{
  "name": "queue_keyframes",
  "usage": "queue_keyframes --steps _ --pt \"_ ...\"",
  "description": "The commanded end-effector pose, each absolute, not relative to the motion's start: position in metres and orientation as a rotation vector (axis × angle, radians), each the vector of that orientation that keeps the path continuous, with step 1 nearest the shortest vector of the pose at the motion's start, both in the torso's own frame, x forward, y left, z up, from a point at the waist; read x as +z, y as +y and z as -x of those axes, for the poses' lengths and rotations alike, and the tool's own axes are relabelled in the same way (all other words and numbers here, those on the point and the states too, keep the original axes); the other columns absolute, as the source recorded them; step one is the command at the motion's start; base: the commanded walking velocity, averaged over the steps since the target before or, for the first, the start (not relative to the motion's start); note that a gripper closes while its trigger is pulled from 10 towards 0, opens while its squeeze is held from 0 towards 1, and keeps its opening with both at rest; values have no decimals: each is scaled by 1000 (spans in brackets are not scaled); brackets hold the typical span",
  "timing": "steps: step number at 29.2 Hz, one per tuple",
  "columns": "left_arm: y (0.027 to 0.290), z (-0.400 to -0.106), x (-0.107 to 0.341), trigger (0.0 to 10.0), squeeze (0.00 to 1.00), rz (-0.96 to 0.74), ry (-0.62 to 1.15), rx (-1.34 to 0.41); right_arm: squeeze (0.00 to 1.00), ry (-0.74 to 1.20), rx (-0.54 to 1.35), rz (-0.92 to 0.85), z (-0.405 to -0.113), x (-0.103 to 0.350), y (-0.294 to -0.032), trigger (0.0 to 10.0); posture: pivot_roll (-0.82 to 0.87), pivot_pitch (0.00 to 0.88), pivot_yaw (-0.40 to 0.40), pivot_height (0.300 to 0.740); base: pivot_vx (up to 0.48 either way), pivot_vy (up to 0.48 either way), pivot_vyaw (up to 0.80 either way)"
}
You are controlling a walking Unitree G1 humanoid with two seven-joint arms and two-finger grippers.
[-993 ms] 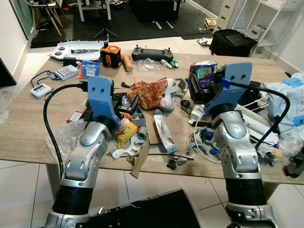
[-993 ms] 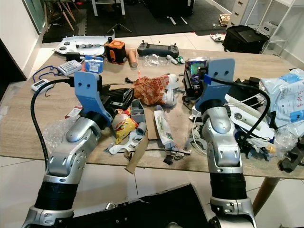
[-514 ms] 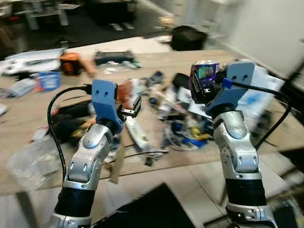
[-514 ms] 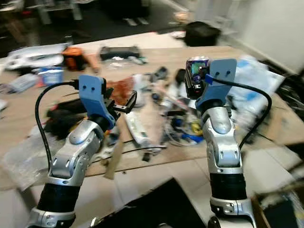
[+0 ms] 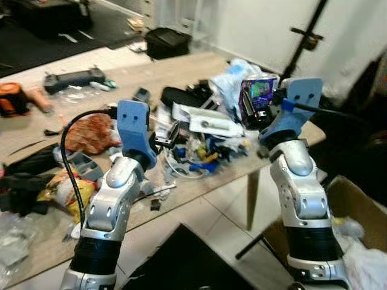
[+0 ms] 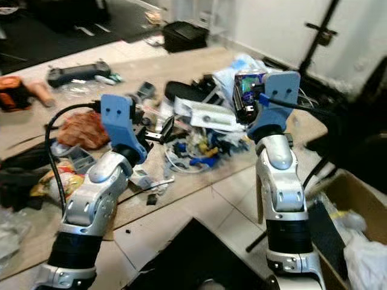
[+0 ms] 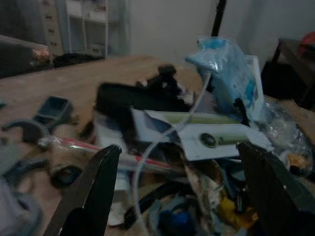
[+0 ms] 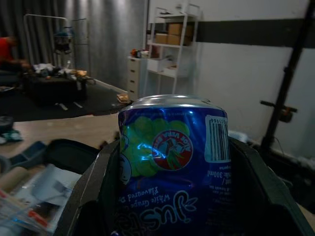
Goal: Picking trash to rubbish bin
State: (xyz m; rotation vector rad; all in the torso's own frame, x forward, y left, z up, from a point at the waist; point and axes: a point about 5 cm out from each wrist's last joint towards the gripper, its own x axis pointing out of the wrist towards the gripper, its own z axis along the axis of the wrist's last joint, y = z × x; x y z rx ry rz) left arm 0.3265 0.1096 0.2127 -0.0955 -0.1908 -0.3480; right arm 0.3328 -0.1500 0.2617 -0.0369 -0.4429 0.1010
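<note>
— Where is the juice can seen?
— It is pinched between the two fingers of the right pincer and is held up in the air, above the edge of the bench. Its print is seen upside down.

— And the left pincer?
— It is spread wide, with nothing held, and is raised over the clutter. Further away, a white box and a blue plastic bag are seen.
</note>
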Motion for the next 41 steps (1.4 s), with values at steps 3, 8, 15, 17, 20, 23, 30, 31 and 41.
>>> queue_keyframes --steps 3,8,15,17,20,23,30,31,41 --pt "103 -324 213 10000 0 93 -203 -388 0 -439 53 43 -332 263 -160 10000 -15 124 -19 740 0 0 -800" --pt "98 -319 215 10000 0 101 -216 -458 0 -406 3 53 -334 258 -167 10000 -15 124 -19 740 0 0 -800" --pt "92 -317 215 10000 0 106 -214 -506 0 -371 -42 66 -334 253 -174 10000 -15 127 -14 740 0 0 -800" --pt "92 -317 214 10000 0 103 -212 -509 0 -361 -52 69 -334 251 -175 10000 -15 127 -14 740 0 0 -800" --pt "91 -317 212 10000 0 88 -209 -497 0 -321 -87 88 -333 244 -182 10000 -15 127 -14 740 0 0 -800" --pt "92 -317 208 10000 0 71 -203 -487 0 -241 -161 95 -330 224 -197 10000 -21 131 -12 740 0 0 -800" --pt "92 -316 203 10000 0 63 -183 -497 0 -162 -213 63 -327 203 -209 10000 -22 136 -11 740 0 0 -800" --pt "92 -315 200 10000 0 61 -173 -499 0 -134 -230 53 -325 195 -213 10000 -22 136 -11 740 0 0 -800" --pt "90 -309 185 10000 0 60 -100 -530 0 -80 -283 44 -321 180 -226 10000 -19 142 -11 740 0 0 -800"
